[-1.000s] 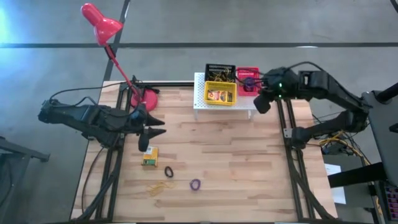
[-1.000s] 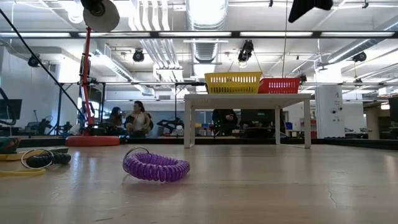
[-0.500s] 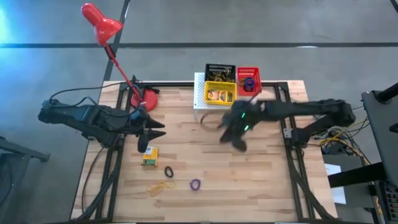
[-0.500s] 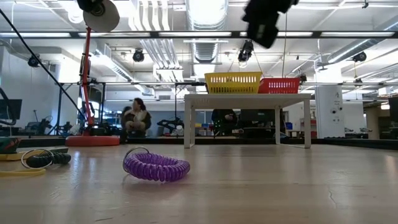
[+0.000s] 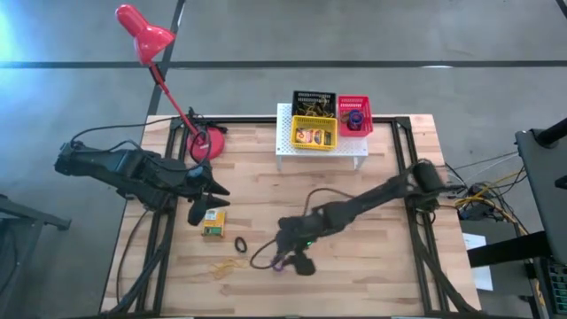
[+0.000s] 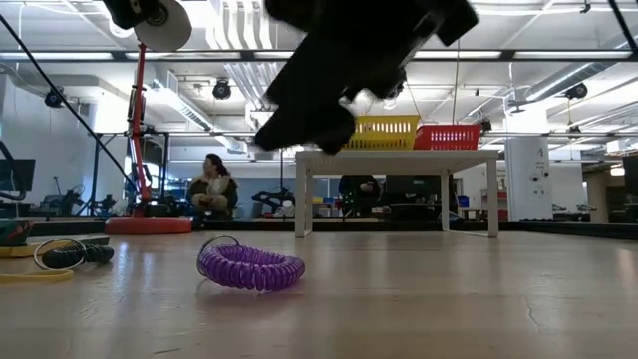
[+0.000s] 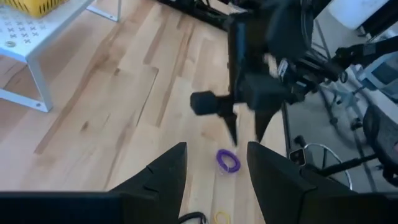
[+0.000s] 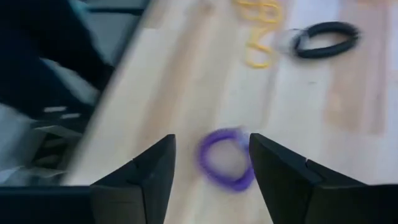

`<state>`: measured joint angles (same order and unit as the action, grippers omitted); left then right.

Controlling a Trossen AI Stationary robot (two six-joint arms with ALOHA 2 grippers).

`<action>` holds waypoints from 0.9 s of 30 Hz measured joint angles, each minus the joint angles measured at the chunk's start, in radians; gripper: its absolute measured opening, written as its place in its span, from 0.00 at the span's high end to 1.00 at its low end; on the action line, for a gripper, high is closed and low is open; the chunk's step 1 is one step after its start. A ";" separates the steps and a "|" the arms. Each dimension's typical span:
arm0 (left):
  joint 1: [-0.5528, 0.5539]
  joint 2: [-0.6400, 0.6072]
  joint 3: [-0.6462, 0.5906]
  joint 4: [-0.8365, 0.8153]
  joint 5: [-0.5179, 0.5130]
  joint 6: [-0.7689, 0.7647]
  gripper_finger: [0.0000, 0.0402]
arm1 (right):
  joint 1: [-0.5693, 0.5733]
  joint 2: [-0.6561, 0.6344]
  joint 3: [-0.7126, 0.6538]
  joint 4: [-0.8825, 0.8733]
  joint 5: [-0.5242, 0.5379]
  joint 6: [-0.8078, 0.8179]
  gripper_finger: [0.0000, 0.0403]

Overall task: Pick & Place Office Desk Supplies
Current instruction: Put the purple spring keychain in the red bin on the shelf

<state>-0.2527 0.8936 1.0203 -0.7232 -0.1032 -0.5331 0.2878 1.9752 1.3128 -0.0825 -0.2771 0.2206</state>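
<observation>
A purple ring [image 5: 279,262] lies flat on the wooden table near its front edge. My right gripper [image 5: 291,259] hangs open above it, and in the right wrist view the ring [image 8: 227,158] shows between the two fingers. The low view has the gripper [image 6: 299,130] well clear of the ring [image 6: 249,267]. A black ring [image 5: 240,243], yellow rubber bands [image 5: 226,265] and a yellow-green box [image 5: 213,223] lie left of it. My left gripper [image 5: 211,199] waits open just beyond the box, holding nothing.
A white perforated stand [image 5: 285,142] at the table's far side carries black [image 5: 314,99], yellow [image 5: 314,135] and red [image 5: 354,115] trays. A red desk lamp [image 5: 205,142] stands at the far left. People sit in the room beyond [image 6: 211,184].
My right gripper has swung from above the red tray on the stand toward the table's near edge and to the left. It has come down to hang over the purple ring. The rings, bands and box lie as before.
</observation>
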 joint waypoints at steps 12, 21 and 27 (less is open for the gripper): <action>0.000 0.000 0.000 -0.016 0.019 0.002 0.57 | 0.011 0.241 0.219 -0.136 0.019 -0.183 0.51; 0.000 0.000 0.000 -0.016 0.018 0.009 0.57 | 0.013 0.260 0.216 -0.180 0.053 -0.165 0.66; 0.000 0.000 0.000 -0.015 0.018 0.009 0.57 | 0.011 0.239 0.214 -0.255 0.053 -0.120 0.92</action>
<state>-0.2523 0.8936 1.0203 -0.7383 -0.0847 -0.5238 0.2993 2.2145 1.5270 -0.3374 -0.2241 0.1007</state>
